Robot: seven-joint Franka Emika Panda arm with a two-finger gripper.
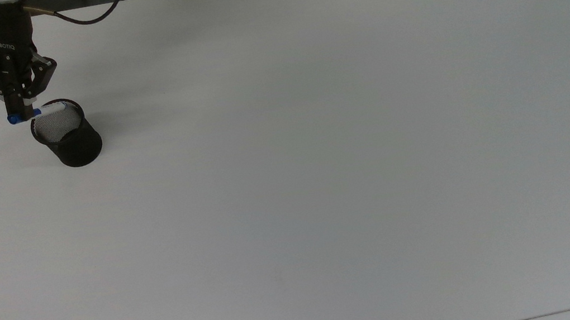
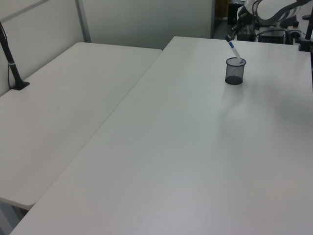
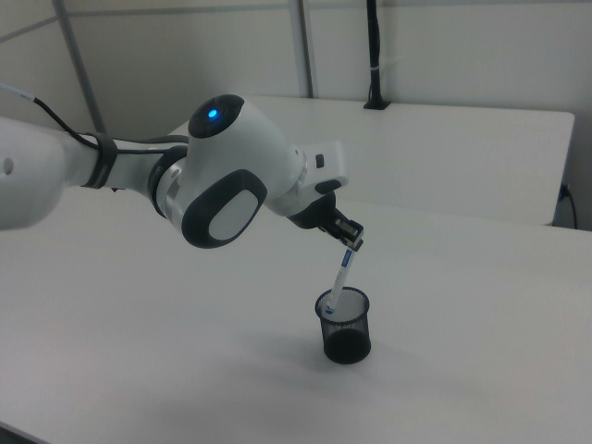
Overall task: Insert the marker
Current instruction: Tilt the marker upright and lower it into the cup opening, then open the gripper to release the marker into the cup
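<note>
While the marker [image 1: 43,111] sits clamped between the two fingers of the tool [image 1: 22,112] near its blue cap end, its lower tip already reaches into the mouth of the black mesh cup [image 1: 67,135] in the upper left of the top view. In the right view, near the frame's centre, the marker [image 3: 340,281] slants down from the tool [image 3: 351,244] with its lower end past the rim of the cup [image 3: 345,326], seemingly just inside the opening on the right view's left side of the rim. In the left view, at the upper right of the frame, the marker [image 2: 234,50] leans the same way, its low end at the top of the cup [image 2: 235,71] and its capped end held higher, toward the left view's left.

Judged from this, the pick-up and the carry to the cup are done, and the insertion has begun but is not finished: most of the barrel stands above the rim, tilted, and the grip is not yet let go. What is left, by this reading, is to lower or release the marker so that it drops into the cup and rests against the mesh wall, then to draw the tool clear. Whether the tip touches the inner wall cannot be told. The cup stands upright on the white table [image 1: 321,177], with nothing else near it
</note>
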